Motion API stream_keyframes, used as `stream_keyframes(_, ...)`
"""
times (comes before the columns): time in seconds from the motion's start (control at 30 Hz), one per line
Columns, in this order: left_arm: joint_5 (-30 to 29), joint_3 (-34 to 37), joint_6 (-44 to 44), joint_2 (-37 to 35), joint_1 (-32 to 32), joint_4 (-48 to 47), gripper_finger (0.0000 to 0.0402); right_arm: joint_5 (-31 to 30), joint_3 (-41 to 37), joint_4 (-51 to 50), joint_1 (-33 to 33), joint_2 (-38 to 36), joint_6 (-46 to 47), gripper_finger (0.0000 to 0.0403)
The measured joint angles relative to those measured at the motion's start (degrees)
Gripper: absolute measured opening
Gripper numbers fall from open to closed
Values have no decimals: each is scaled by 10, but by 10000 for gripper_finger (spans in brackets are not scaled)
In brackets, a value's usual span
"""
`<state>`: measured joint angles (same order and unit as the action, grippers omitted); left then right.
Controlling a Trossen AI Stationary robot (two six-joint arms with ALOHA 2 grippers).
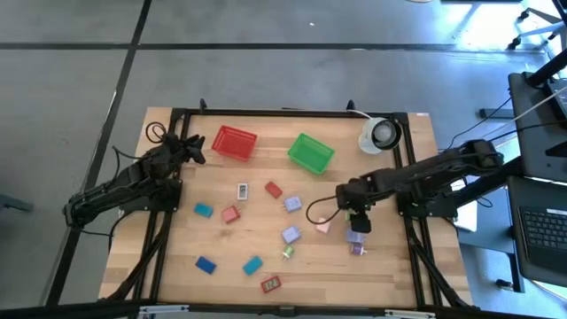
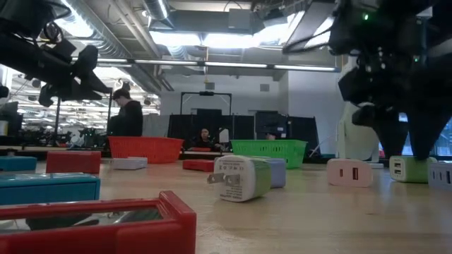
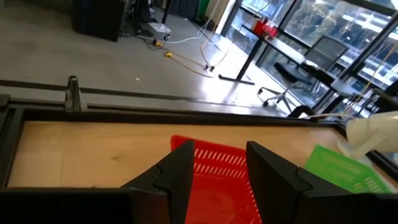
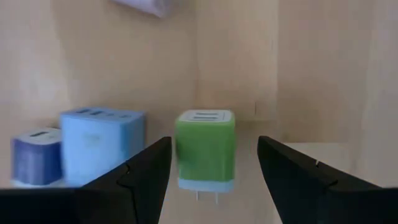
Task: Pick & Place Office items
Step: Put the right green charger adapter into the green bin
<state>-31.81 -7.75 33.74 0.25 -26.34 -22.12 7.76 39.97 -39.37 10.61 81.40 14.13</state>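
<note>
1. Wooden table (image 1: 266, 204) fills the middle of the room. The green basket (image 1: 311, 151) sits toward its far edge, and I place everything else from that.
2. The left gripper (image 1: 193, 146) waits well to the left of the green basket, beside the red basket (image 1: 235, 142). It is partly open and holds nothing, so I see no risk from that arm.
3. The right gripper (image 4: 214, 143) hangs well apart from the green basket, toward the front and the robot's right. Its fingers are spread around a green charger (image 4: 205, 146) and neither one seems to touch it yet.
4. That charger lies on its side and nearer one finger than the other. If the fingers close off-centre, the nearer one could skid it before the other arrives.
5. A light blue charger (image 4: 102, 144) stands just beside it, with a darker blue block (image 4: 36, 155) beyond. A finger coming down wide could clip the light blue one and knock it out of place.
6. The charger's sides look smooth, so a shallow grip might let it slip on the way to the green basket.
7. The other office items lie scattered in front of the green basket, so a low carry could brush them.
</note>
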Motion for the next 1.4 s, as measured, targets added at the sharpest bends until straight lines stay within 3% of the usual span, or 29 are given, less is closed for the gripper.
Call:
stream_keyframes(0.23, 0, 0, 0, 0, 0, -4, 141, 0, 0, 3, 0, 44, 2, 228)
stream_keyframes(0.47, 0, 0, 0, 0, 0, -4, 141, -4, 4, 0, 0, 49, 11, 145)
stream_keyframes(0.73, 0, 0, 0, 0, 0, -4, 141, 3, 50, 4, 0, 46, 36, 148)
stream_keyframes(0.9, 0, 0, 0, 0, 0, -4, 141, -72, 107, 6, -11, 30, 27, 148)
stream_keyframes(1.13, -1, 0, 0, 0, 0, -4, 141, -225, 173, 18, -66, -7, -3, 148)
stream_keyframes(1.4, -1, 0, 0, 0, 0, -4, 141, -351, 175, 219, -133, -73, -44, 148)
